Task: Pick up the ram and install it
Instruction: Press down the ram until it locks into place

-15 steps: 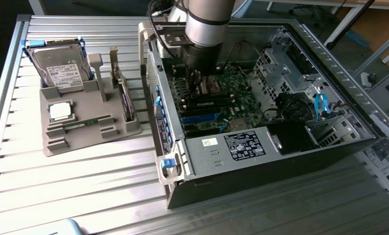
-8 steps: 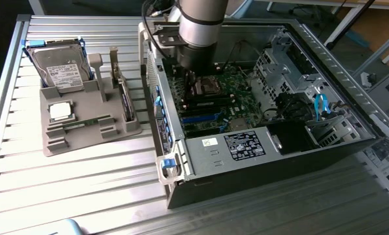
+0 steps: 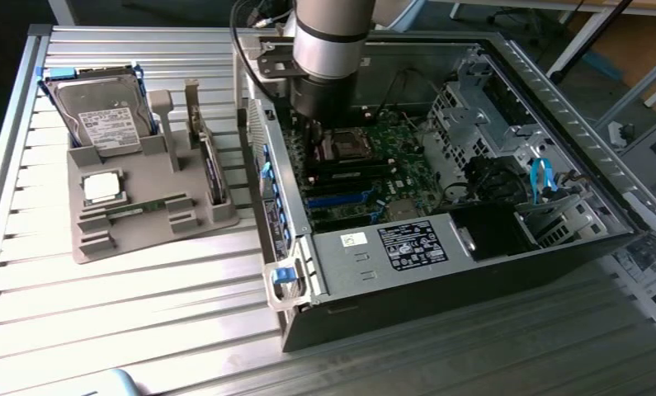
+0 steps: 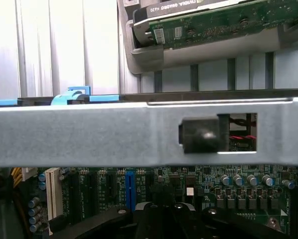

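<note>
Arm down inside the computer case (image 3: 449,239)
Pincer (image 4: 164,211) closed, empty, over the motherboard (image 3: 372,165); ram (image 3: 140,209) well apart in the grey holder (image 3: 119,235).

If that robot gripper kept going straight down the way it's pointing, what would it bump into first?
Most likely the motherboard inside the open computer case. In the exterior view the arm points down into the case near the CPU socket; the gripper hangs just above the board. Depth is hard to judge, so the exact spot is uncertain.

Holder tray (image 3: 140,216) with hard drive (image 3: 102,115) at exterior view's left of computer case (image 3: 438,272).
</note>
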`<state>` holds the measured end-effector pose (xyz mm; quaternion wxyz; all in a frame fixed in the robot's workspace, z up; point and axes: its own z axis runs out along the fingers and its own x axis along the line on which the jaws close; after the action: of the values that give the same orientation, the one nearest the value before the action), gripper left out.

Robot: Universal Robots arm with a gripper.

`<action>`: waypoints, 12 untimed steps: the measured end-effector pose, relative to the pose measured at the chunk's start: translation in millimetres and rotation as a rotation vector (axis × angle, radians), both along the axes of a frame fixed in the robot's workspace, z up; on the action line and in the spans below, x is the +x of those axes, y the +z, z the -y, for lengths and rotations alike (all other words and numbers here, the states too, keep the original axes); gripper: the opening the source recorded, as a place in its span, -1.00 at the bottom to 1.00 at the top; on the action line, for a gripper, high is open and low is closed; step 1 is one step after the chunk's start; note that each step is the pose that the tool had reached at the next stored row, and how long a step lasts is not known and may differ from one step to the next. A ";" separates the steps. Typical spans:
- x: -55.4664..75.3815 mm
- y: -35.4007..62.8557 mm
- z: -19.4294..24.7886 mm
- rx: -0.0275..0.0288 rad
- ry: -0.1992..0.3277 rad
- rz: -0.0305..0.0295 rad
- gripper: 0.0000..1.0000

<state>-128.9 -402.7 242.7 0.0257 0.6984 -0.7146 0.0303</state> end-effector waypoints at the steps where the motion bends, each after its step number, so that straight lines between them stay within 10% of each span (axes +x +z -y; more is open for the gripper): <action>1: -0.5 0.0 0.0 0.0000 0.000 0.0002 -0.79; 12: 9.5 -0.1 0.0 0.0000 0.000 0.0002 -0.79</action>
<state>-119.4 -402.6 242.6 0.0256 0.6984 -0.7146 0.0304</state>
